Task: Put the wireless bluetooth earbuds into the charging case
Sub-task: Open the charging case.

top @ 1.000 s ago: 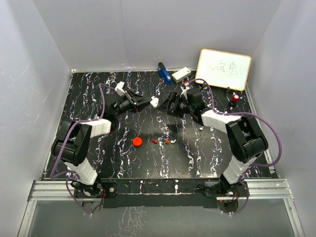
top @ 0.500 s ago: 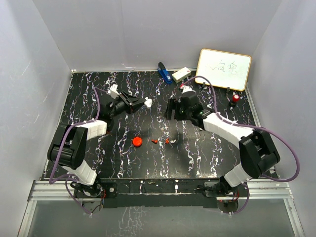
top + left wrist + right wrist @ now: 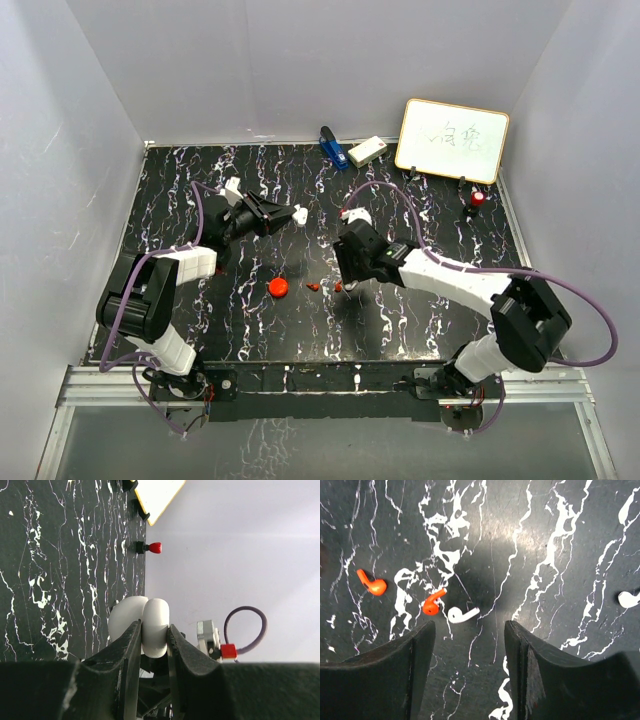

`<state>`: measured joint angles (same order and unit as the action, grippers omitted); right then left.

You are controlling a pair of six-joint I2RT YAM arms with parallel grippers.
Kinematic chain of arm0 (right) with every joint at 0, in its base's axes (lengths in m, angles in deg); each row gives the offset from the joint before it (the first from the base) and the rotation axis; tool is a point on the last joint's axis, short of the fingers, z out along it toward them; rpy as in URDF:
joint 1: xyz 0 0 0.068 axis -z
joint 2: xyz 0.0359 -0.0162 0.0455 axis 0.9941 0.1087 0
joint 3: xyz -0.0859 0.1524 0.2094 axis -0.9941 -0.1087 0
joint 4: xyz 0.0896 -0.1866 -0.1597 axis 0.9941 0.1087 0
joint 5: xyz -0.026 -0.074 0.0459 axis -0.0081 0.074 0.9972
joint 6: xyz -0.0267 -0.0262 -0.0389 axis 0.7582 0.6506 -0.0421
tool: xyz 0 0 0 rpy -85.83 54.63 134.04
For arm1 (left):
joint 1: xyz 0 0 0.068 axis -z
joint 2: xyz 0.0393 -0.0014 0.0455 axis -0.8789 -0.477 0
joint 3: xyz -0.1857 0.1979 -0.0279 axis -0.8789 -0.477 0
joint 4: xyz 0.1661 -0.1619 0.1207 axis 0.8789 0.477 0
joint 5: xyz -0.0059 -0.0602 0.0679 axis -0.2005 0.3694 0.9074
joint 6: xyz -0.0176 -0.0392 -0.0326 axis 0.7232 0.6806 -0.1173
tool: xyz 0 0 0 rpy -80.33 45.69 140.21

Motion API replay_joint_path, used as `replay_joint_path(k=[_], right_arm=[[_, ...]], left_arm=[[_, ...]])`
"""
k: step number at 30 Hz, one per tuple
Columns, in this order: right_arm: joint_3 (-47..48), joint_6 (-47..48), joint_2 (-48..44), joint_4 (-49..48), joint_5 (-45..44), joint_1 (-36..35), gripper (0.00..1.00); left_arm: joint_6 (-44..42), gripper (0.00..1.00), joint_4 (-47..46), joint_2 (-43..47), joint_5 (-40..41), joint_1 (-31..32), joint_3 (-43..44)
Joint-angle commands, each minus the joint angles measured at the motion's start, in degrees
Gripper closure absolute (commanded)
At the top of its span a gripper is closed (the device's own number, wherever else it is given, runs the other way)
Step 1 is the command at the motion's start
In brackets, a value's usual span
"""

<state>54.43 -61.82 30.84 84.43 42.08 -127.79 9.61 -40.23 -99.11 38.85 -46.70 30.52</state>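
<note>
The red round case [image 3: 278,288] lies flat on the black table [image 3: 420,320], near the middle. All places here are told from it.

Just to its right lie the earbuds. A red earbud [image 3: 371,586] is closest to it, then a 2nd red earbud [image 3: 433,605]. A white earbud [image 3: 462,614] lies right beside that 2nd one; can't tell if they touch. All 3 lie loose on the table, not in any case.

The right gripper [image 3: 469,626] hangs over them, to the right of the red round case and a bit farther back. Its fingers are about half open w/ nothing btw them. The white earbud and the 2nd red earbud lie in line w/ the gap.

Farther back from the red round case, up off the table, is the left gripper [image 3: 152,630]. Its fingers squeeze a white case [image 3: 150,617] by its sides — two round halves show above the fingertips.

Far to the right and back stands a red-capped marker [image 3: 477,200], upright. Behind that leans a whiteboard [image 3: 452,140] w/ some writing on it. At the back edge, behind the red round case and a bit right, sit a blue thing [image 3: 330,147] and a small white box [image 3: 367,151].
</note>
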Motion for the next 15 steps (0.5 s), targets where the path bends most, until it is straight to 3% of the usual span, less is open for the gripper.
replay_joint_path(k=[1, 7, 15], right_arm=[[2.68, 4.26, 0.76, 2.92, -6.91, -3.79, 0.47], [4.16, 7.38, 3.6, 3.73, -9.87, -6.13, 0.52], [4.68, 11.52, 5.02, 2.07, -6.3, -6.15, 0.58]], left_arm=[[-0.59, 1.0, -0.52, 3.22, -1.25, 0.04, -0.98], [-0.41, 1.0, -0.52, 2.78, -1.53, 0.02, -0.79], [0.05, 1.0, -1.53, 2.0, -1.9, -0.53, -1.15]])
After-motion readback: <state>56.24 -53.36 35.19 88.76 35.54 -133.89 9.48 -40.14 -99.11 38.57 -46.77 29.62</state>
